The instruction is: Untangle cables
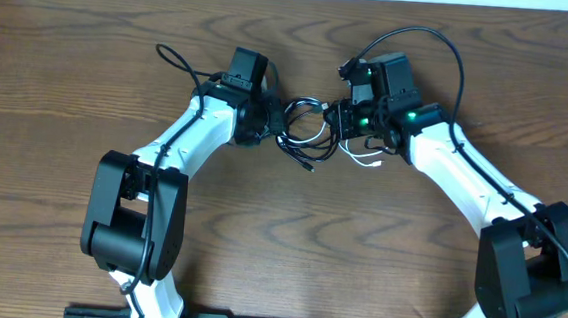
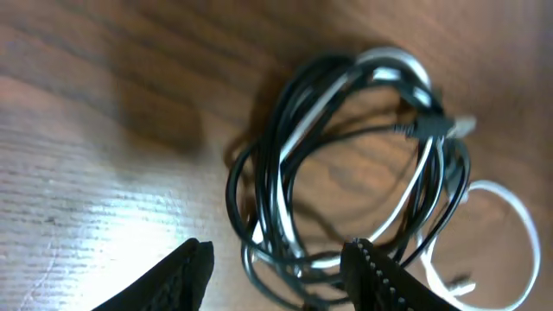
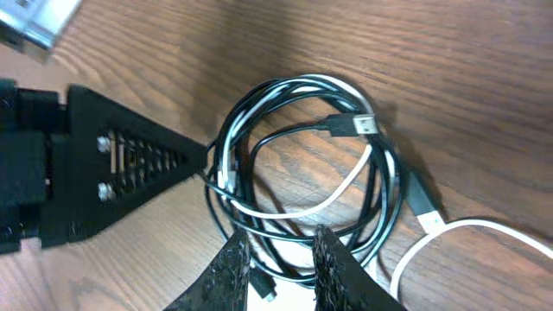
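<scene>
Where the two arms meet near the middle of the table [image 1: 69, 74] in the overhead view, the cables [image 1: 304, 132] lie in one small tangled coil between the left gripper [image 1: 270, 118] and the right gripper [image 1: 343, 118]. Each gripper sits at its own edge of the coil, but from up here I cannot tell how the jaws stand. Loose ends of the white cable [image 1: 364, 161] trail out just below the right gripper. A loop of the black cable [image 1: 304, 105] arcs over the top of the tangle.

Seen from the left wrist, the left gripper [image 2: 278, 252] is about half open. Its fingers [image 2: 173, 276] sit low in the picture, and the near loops of the coil lie in the gap, with nothing pinched. The black cable [image 2: 235, 186] runs round in several turns. The white cable [image 2: 518, 207] is wound through it and bulges out as a separate loop on the right. A small plug [image 2: 432, 126] with a pale metal tip lies across the top of the coil.

Seen from the right wrist, the right gripper [image 3: 281, 235] has its fingers [image 3: 232, 272] apart with a narrow gap, at the near rim of the coil. Strands cross just ahead of the tips, and none looks pressed between them. The black cable [image 3: 393, 181] rings the coil, and the white cable [image 3: 475, 225] sweeps off to the lower right. The left gripper's finger [image 3: 130, 160] reaches the coil's left rim.
</scene>
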`<act>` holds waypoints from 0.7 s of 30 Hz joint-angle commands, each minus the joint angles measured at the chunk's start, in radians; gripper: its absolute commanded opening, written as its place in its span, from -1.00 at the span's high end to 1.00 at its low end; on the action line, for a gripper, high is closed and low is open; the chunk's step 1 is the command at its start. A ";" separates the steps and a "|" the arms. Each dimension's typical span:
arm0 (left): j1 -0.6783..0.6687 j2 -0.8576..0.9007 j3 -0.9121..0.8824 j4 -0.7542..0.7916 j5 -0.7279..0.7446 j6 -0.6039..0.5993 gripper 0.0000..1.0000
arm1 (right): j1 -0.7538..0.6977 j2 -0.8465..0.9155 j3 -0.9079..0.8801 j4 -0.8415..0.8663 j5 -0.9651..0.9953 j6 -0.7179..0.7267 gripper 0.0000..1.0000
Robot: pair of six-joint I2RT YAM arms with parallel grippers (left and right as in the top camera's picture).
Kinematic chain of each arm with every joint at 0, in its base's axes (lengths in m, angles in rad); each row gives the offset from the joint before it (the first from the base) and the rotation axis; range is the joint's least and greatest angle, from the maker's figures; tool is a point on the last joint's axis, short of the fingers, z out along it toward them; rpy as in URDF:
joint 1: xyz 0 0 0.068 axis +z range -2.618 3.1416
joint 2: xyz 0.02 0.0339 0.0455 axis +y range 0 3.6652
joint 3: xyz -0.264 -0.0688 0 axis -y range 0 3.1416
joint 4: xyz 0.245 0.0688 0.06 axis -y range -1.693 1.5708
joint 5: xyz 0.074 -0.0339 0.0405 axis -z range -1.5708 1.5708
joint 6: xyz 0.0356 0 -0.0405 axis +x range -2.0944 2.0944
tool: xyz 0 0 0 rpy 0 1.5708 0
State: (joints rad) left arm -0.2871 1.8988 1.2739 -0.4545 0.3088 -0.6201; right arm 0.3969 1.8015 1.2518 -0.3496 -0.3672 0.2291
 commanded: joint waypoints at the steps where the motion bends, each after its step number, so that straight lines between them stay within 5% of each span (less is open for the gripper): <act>1: 0.000 0.039 0.024 0.024 -0.049 -0.131 -0.05 | -0.024 0.008 0.004 0.000 0.002 -0.017 0.57; 6: -0.005 0.080 0.023 0.039 -0.048 -0.255 -0.03 | -0.032 0.008 0.004 -0.007 0.003 -0.017 0.56; 15: -0.035 0.120 0.023 0.042 -0.035 -0.261 0.17 | -0.032 0.008 0.004 -0.007 0.003 -0.017 0.55; 21: -0.050 0.121 0.023 0.042 -0.129 -0.261 0.84 | -0.032 0.008 0.003 -0.013 0.003 -0.017 0.52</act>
State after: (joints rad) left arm -0.3298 2.0014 1.2755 -0.4107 0.2512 -0.8841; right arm 0.3679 1.8019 1.2518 -0.3573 -0.3664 0.2256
